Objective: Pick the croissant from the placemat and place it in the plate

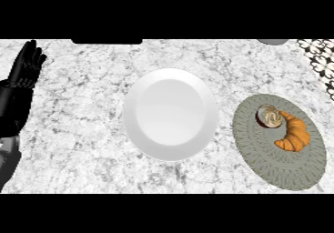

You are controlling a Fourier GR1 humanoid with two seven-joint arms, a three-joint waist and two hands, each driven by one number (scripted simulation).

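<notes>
Head view: croissant [294,134] on placemat [283,170], far from fingers [30,58].

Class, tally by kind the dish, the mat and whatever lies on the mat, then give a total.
plate: 1
placemat: 1
croissant: 1
small round brown-and-cream item: 1
Total: 4
</notes>
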